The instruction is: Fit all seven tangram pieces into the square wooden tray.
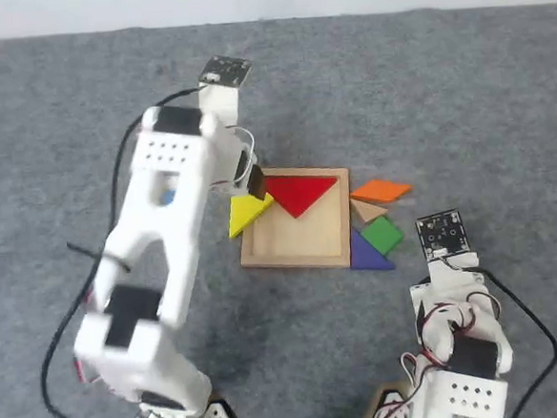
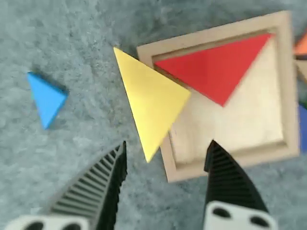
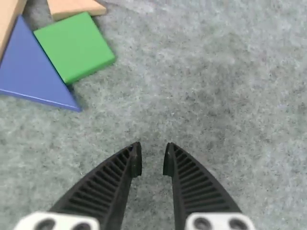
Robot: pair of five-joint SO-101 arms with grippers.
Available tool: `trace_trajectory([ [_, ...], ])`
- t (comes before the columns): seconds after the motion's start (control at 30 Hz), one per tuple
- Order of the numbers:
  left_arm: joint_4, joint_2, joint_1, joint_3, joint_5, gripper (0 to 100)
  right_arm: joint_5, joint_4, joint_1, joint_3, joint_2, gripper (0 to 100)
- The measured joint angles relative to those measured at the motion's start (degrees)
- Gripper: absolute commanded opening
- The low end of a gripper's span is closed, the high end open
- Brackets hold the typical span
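The square wooden tray (image 1: 295, 238) lies mid-table with a red triangle (image 1: 299, 190) flat in its far part. A yellow triangle (image 1: 246, 212) rests tilted over the tray's left rim. My left gripper (image 2: 168, 143) hangs open just above the yellow triangle (image 2: 151, 98), holding nothing, near the tray's rim (image 2: 211, 33) and the red triangle (image 2: 216, 69). A small blue triangle (image 2: 45, 98) lies on the carpet beside them. My right gripper (image 3: 152, 160) is shut and empty over bare carpet, short of the green square (image 3: 74, 45) and the purple triangle (image 3: 29, 72).
Right of the tray lie an orange parallelogram (image 1: 380, 190), a tan triangle (image 1: 367, 209), the green square (image 1: 382, 232) and the purple triangle (image 1: 366, 253). The left arm's white body (image 1: 157, 246) spans the table's left side. Grey carpet covers everything else.
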Motion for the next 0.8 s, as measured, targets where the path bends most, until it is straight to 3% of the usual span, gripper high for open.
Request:
trace_trajectory([
  [0.23,-0.5,13.5,-0.6,-4.0,2.4,27,0.0,0.0,0.0,0.0,0.0,9.1],
  [0.8,-3.2,18.5,1.6,-4.4,0.7,27,0.0,0.0,0.0,0.0,0.0,9.1],
])
